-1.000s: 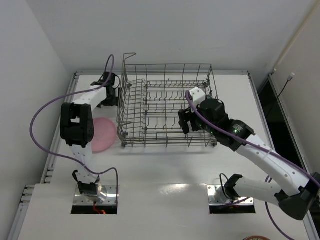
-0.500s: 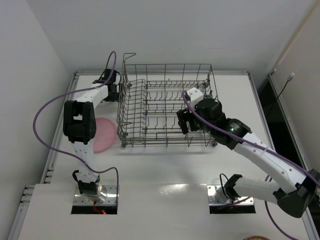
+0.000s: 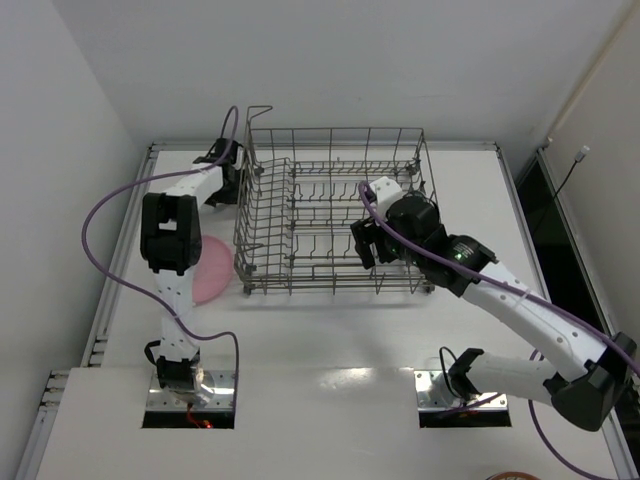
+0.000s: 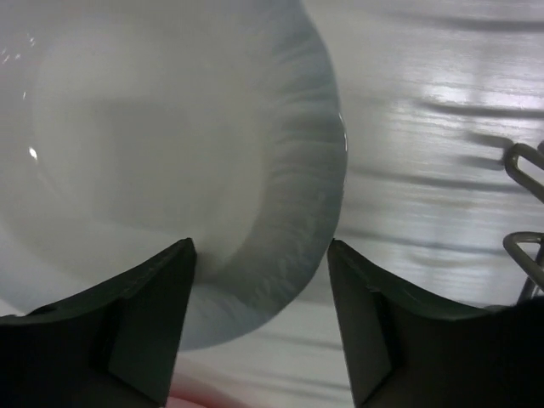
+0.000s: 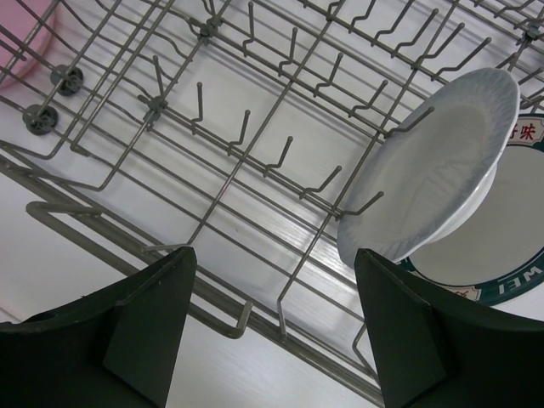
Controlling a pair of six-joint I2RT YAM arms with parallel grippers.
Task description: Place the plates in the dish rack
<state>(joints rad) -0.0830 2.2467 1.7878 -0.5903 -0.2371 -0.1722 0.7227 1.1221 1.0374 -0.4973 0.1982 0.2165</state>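
Just off the dish rack's [image 3: 250, 230] left wall, a pale plate [image 4: 153, 127] lies flat on the bench [image 4: 442, 170], right beneath my left claw [image 4: 259, 246]. Its rim falls between my fingers [image 4: 144, 314], which stand apart and hold nothing. My left arm [image 3: 165, 235] is the nearer, stretched along that wall, wrist tipped down. My right claw [image 5: 274, 255], also apart and empty, hangs above the rack beside a standing plate [image 5: 433, 161].

We stretch our left arm [image 3: 165, 235] far forward, the left gripper [image 4: 259, 255] spread open. Our right arm [image 3: 500, 295] bends inward, the right gripper [image 5: 272, 255] angled downward, fingers wide apart.
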